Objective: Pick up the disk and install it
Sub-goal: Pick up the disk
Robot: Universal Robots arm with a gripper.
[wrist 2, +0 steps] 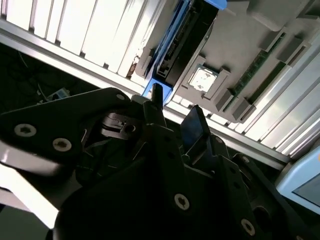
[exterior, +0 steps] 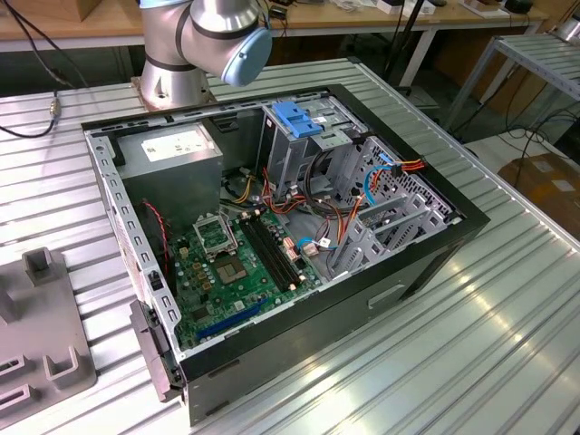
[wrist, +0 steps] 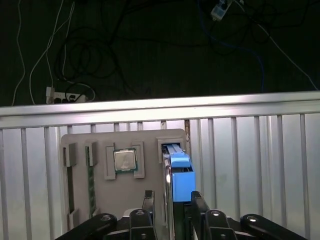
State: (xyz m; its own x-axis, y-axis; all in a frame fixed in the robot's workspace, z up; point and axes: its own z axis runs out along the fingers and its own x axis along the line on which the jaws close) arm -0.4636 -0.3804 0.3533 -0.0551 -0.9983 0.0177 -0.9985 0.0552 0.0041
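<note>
In the first wrist view the disk (wrist: pixel 178 172) stands on edge in a slot of a grey fixture tray (wrist: pixel 100 140), with its bright blue rail facing up. My gripper (wrist: pixel 172 197) hangs just above it, open, one dark finger on each side of the disk's near end, with a gap visible on at least one side. The second wrist view shows the same two fingertips (wrist 2: pixel 158 97) apart, and the disk (wrist 2: pixel 182 42) with its blue rail lies just beyond them on the tray.
The tray also holds a processor chip (wrist: pixel 124 160) and memory sticks (wrist: pixel 91 175). An open computer case (exterior: pixel 272 227) sits on the ribbed aluminium table (exterior: pixel 471 344), its metal drive cage topped by a blue latch (exterior: pixel 299 118). The arm's base (exterior: pixel 177 54) stands behind the case.
</note>
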